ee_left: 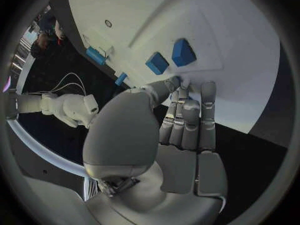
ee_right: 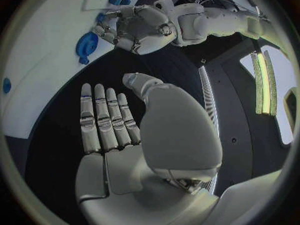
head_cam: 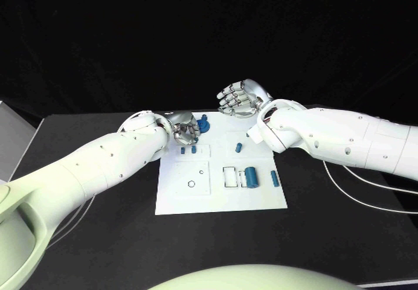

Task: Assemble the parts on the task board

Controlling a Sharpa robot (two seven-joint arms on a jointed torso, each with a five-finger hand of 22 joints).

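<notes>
The left hand (head_cam: 183, 132), fingers curled in towards the thumb, is pressed on the task board (head_cam: 183, 199) beside a blue part (head_cam: 203, 125), seating judged underway, while the empty right hand (head_cam: 238, 98) is held open-fingered beyond the board.

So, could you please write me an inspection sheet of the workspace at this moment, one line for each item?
Surface: black table, with the white task board in its middle.
Job's things: small blue parts on the board; a long one beside a white slot, a thin one near the board's right edge, a round blue part at the far edge.
Clutter: nothing seen.
Hands: left hand low over the board's far left corner, fingertips at the board beside two blue blocks; right hand raised beyond the far edge, fingers straight, holding nothing.
Cables: thin white cables on the table under the right arm.
Surroundings: dark background; a pale object at the table's left.
</notes>
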